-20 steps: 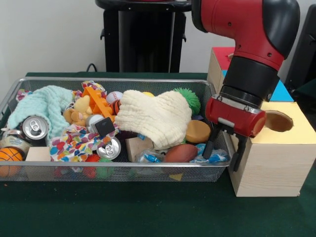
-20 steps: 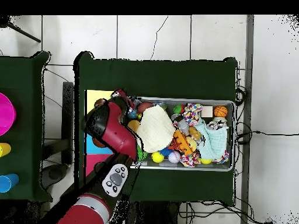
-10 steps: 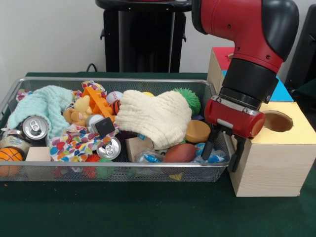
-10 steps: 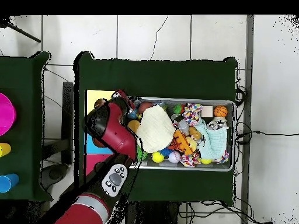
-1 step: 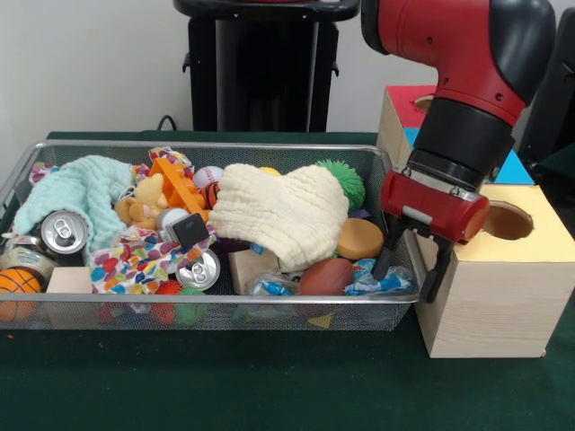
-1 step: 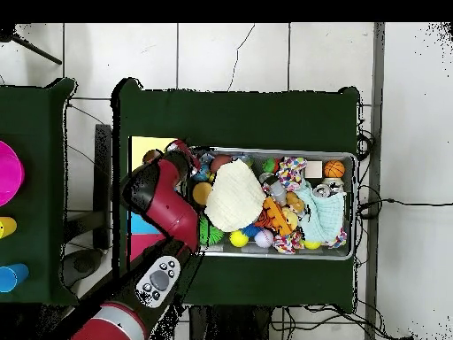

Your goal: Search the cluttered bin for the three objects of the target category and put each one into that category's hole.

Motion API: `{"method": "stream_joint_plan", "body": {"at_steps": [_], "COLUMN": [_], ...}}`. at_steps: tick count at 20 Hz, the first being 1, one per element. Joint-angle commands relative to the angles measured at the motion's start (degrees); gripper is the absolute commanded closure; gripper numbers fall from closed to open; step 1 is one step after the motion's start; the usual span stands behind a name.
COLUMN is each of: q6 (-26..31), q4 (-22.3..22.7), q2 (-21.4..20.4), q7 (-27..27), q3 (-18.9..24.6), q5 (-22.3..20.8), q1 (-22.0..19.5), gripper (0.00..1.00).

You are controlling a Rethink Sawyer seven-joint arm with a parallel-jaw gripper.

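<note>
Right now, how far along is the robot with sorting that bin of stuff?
Nothing shows as finished: the hole in the yellow-topped box looks empty from here, though its inside is hidden. In hand: nothing. The gripper hangs open and empty between the bin and the box. Left: seemingly all of it, since the bin is full of cans, balls, cloths and toys, and which ones are targets I can't tell.

The cream cloth [image 5: 283,208] hides toys beneath it, and the arm [image 6: 164,199] covers the box's holes overhead.
</note>
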Motion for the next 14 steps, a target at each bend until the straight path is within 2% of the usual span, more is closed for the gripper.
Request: {"method": "stream_joint_plan", "body": {"at_steps": [1,8,14], "q6": [10.0,5.6,5.0], "q4": [-1.7,-1.4,-1.2], "q2": [3.0,2.9,3.0], "q7": [14.6,14.3,14.3], "q3": [1.5,4.8,5.1], "q5": [2.2,1.2,1.0], "q1": [0.6,-0.7,-1.0], "gripper": [0.00,0.00,0.00]}}
